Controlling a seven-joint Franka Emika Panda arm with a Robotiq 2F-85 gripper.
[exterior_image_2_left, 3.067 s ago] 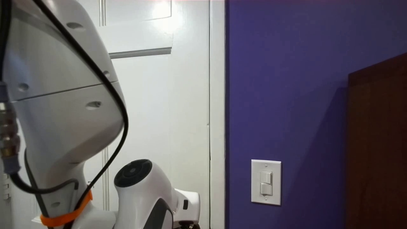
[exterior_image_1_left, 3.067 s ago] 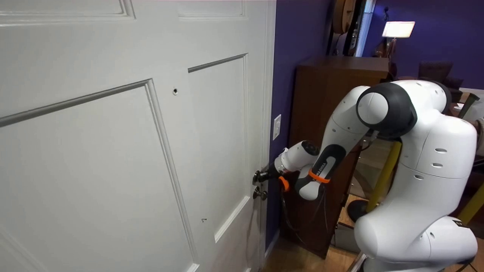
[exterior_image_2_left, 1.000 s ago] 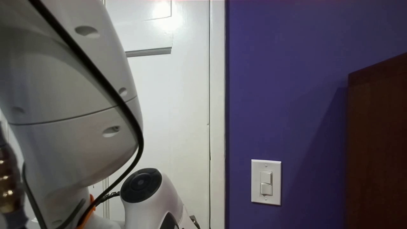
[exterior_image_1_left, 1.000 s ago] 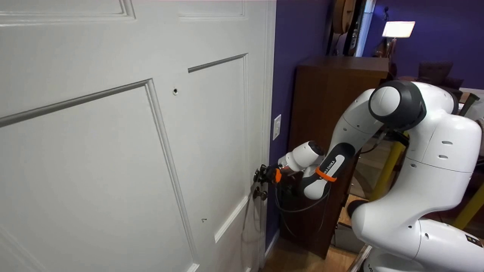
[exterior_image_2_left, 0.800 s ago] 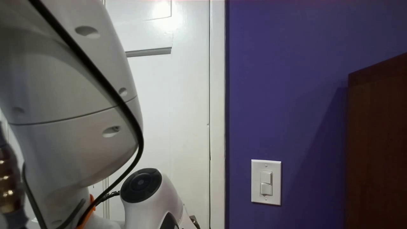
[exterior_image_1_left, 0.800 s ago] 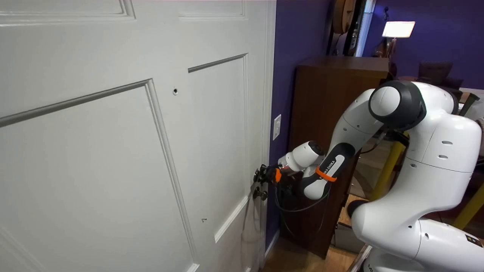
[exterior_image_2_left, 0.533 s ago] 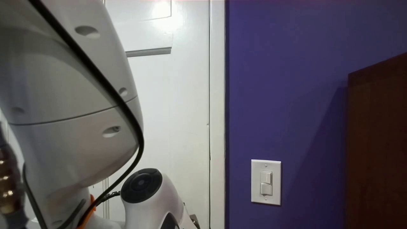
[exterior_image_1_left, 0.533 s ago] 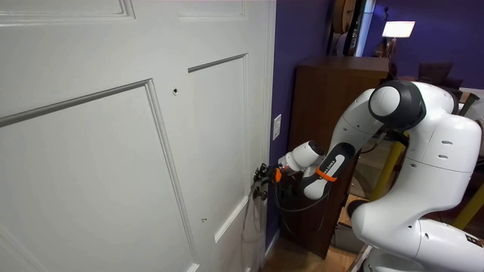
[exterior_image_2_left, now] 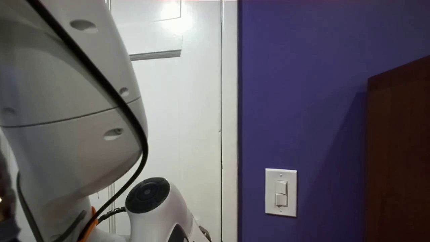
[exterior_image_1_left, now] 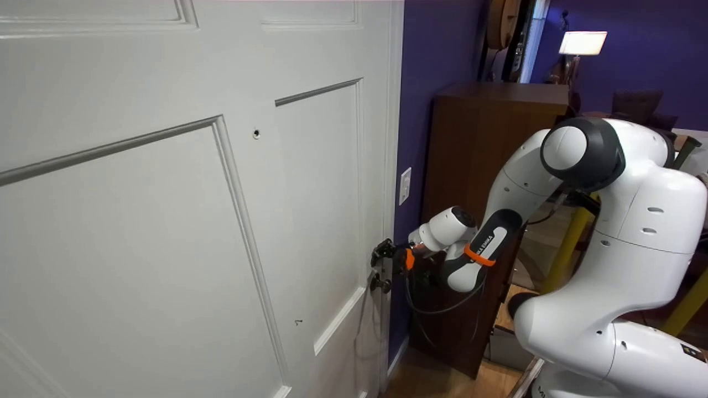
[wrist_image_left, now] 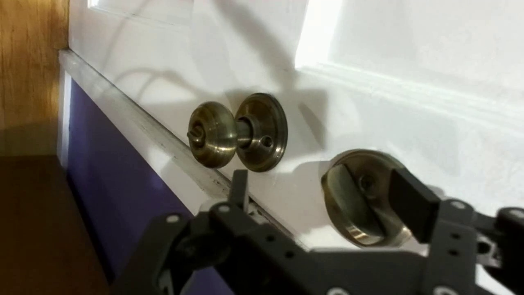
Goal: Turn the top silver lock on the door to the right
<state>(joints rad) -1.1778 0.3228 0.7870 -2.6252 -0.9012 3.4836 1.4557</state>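
The white door [exterior_image_1_left: 310,210] fills the left of an exterior view, and part of it [exterior_image_2_left: 198,117] shows behind the arm in an exterior view. In the wrist view the top lock [wrist_image_left: 355,200] is a round metal plate with a slanted oval turn piece. My gripper [wrist_image_left: 325,196] stands open around that turn piece, with nothing clamped. One pad [wrist_image_left: 411,208] overlaps the plate's edge; whether it touches, I cannot tell. The opposite finger [wrist_image_left: 238,186] is well apart from the lock. In an exterior view the black gripper [exterior_image_1_left: 381,252] covers most of the lock.
A round knob [wrist_image_left: 213,135] sits just below the lock, close to one finger. Right of the door frame is a purple wall with a light switch [exterior_image_2_left: 281,193]. A brown cabinet [exterior_image_1_left: 470,177] stands beside the arm. A cable [exterior_image_1_left: 437,310] loops under the wrist.
Over three seconds the wrist has turned and the arm has drawn back a little from the door. In the last half second the jaws have spread apart at the lock.
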